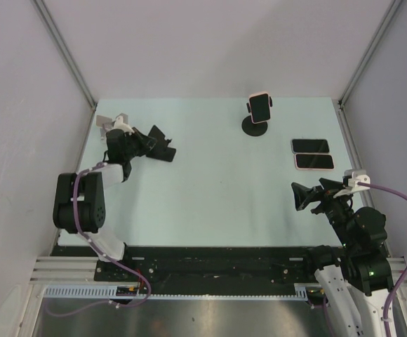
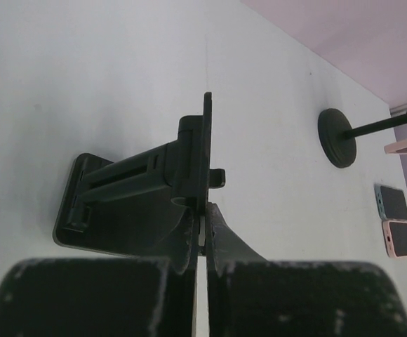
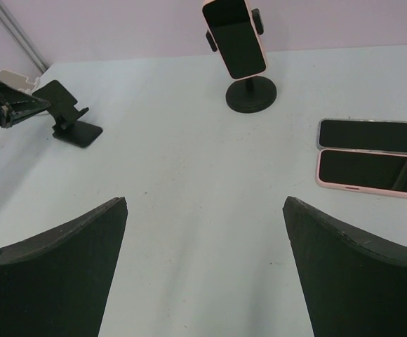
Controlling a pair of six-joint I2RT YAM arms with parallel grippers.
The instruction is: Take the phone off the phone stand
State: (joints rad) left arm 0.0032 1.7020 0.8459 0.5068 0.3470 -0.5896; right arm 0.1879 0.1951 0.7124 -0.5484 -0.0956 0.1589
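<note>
top external view, backed by both wrist cameras: at the near right corner of the pale worktop (image 1: 217, 210), the right end effector (image 3: 205, 200) hangs with its two black fingers spread wide apart, aimed across the surface. just beyond it, near the right edge, two handsets lie flat and screen up, side by side: a pink-cased handset (image 3: 370, 172) nearer, a grey-cased handset (image 3: 366, 135) just behind it. over on the left side, the left end effector (image 2: 205, 214) shows its fingers pressed together at the near edge of the thin upright plate of a black folding stand (image 2: 119, 196), which sits on the worktop. whether the fingers actually pinch that plate cannot be told. farthest back, right of centre and close to the rear edge, the phone (image 3: 236, 36), in a pink case with a dark screen, stands tilted between the side clamps of the phone stand (image 3: 250, 97), a black stem on a round base, well apart from both arms.
</note>
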